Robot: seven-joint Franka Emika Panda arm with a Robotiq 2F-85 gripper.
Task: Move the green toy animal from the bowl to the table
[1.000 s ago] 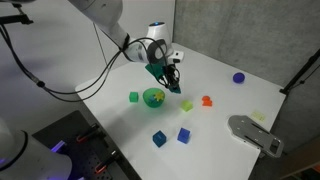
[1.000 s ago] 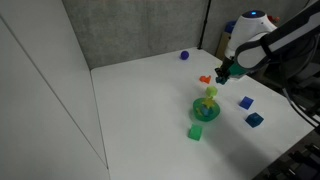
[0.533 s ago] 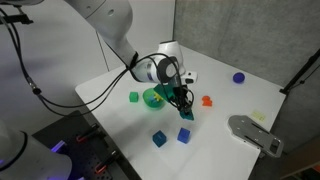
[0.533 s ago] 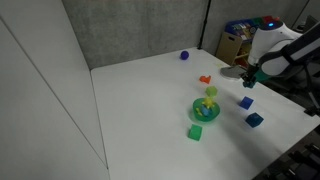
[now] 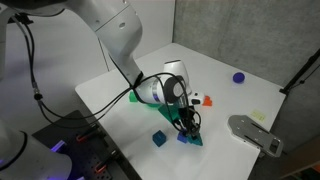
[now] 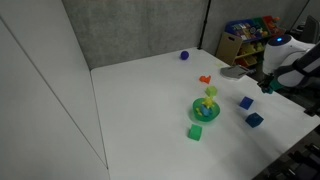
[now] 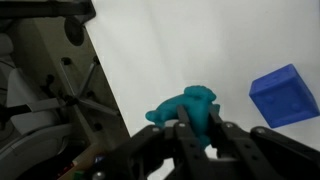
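Placement is in hand: the black gripper (image 7: 195, 128) is clamped on the tiny teal-green toy animal (image 7: 190, 105), low over the white square bench (image 6: 140, 100), well apart from the round bright-green bowl (image 6: 203, 115). Next, I judge, lower it and release.

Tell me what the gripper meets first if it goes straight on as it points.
Probably the bare table: the gripper, shut on the green toy animal, points down at it, the blue cube off to one side.
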